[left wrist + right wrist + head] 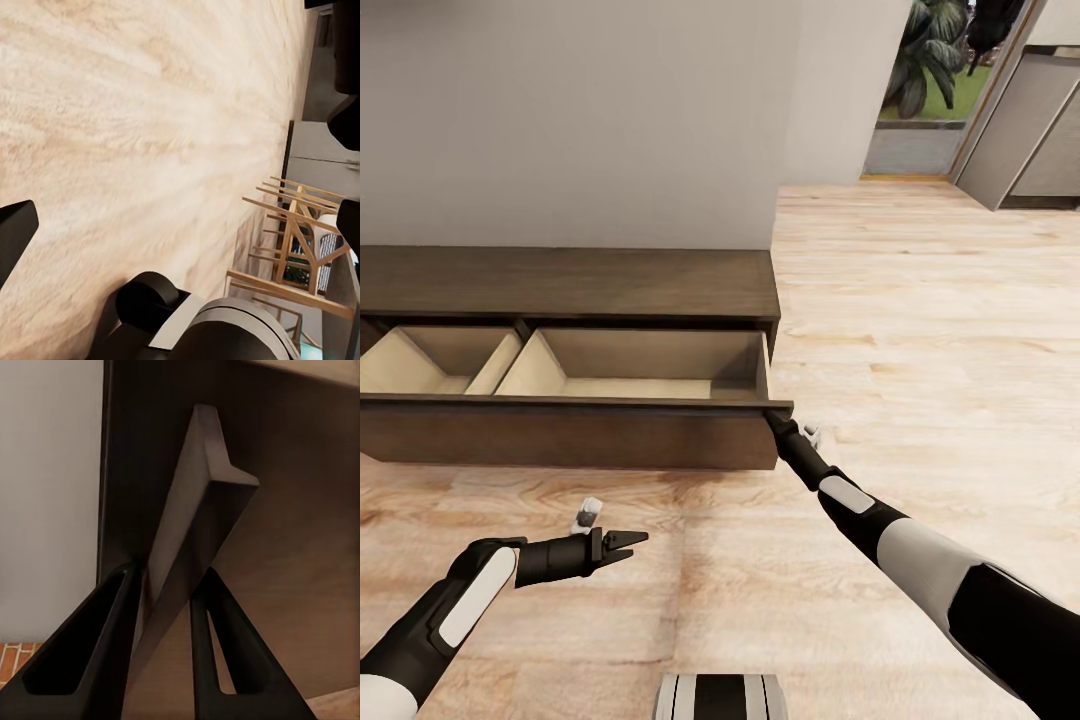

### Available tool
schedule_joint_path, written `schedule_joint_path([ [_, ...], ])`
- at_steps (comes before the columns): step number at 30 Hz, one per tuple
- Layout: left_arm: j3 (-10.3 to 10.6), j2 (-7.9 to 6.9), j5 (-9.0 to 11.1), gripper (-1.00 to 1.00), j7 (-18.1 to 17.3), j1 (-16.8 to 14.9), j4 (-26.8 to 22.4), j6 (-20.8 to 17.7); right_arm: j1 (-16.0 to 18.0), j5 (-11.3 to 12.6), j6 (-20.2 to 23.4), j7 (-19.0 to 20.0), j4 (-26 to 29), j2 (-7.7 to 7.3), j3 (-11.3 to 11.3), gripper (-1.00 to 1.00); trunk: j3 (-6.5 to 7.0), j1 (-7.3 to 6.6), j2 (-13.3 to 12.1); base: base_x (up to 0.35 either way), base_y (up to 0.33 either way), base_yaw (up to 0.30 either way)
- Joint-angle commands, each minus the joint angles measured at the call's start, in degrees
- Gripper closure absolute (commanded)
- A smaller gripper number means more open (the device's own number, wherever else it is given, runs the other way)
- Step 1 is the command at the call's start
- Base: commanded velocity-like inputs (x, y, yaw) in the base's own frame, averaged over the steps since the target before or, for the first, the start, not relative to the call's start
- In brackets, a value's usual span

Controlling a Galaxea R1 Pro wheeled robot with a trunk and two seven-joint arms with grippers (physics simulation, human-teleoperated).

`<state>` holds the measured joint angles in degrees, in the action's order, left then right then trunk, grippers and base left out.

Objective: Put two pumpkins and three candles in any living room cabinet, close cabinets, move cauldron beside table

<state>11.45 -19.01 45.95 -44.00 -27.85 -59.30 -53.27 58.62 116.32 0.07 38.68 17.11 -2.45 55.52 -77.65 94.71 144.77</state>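
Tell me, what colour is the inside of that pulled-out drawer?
Pale beige wood inside the drawer, against its dark-brown front; the head view shows it best.

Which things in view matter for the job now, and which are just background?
Job:
cabinet, its drawer pulled open
right gripper, clamped on the drawer's front corner
left gripper, holding nothing

Background:
plank floor
doorway plant
wooden chairs

Light wood plank flooring [920, 330] is laid throughout the room. A plain grey-white wall [560, 110] is seen behind the low furniture. A doorway [930, 90] at the far right opens onto green plants [930, 50]. Grey units [1025, 130] are set beside it. Pale wooden chairs [296, 225] are seen in the left wrist view. Red brick [15, 660] is visible in the right wrist view.
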Motion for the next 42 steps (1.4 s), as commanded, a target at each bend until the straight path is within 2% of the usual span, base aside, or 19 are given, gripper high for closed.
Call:
schedule_joint_path([
  [1, 0.1, -0.06, 0.2, -1.0, 0.0, 0.0, 0.0, -0.3, -1.7, 0.8, 0.1, 3.4, 0.1, -0.36, 0.0, 1.0, -0.05, -0.03, 0.0, 0.0, 0.0, 0.0],
  [11, 0.1, -0.06, 0.2, -1.0, 0.0, 0.0, 0.0, -0.3, -1.7, 0.8, 0.1, 3.4, 0.1, -0.36, 0.0, 1.0, -0.05, -0.03, 0.0, 0.0, 0.0, 0.0],
  [12, 0.1, -0.06, 0.2, -1.0, 0.0, 0.0, 0.0, -0.3, -1.7, 0.8, 0.1, 3.4, 0.1, -0.36, 0.0, -1.0, -0.05, -0.03, 0.0, 0.0, 0.0, 0.0],
  [25, 0.1, -0.06, 0.2, -1.0, 0.0, 0.0, 0.0, -0.3, -1.7, 0.8, 0.1, 3.4, 0.1, -0.36, -0.1, -1.0, -0.05, -0.03, 0.0, -0.008, 0.0, 0.0],
  [39, 0.2, -0.03, 0.2, -1.0, 0.0, 0.0, 0.0, -0.2, -1.7, 1.0, -0.1, 3.4, 0.1, -0.36, -0.4, -1.0, -0.05, -0.03, 0.0, -0.214, 0.0, 0.0],
  [42, 0.2, 0.02, 0.2, -1.0, 0.0, 0.0, 0.0, -0.2, -1.7, 1.0, -2.3, 3.4, 0.2, -0.36, -0.3, -1.0, -0.05, -0.03, 0.0, -0.156, 0.0, 0.0],
])
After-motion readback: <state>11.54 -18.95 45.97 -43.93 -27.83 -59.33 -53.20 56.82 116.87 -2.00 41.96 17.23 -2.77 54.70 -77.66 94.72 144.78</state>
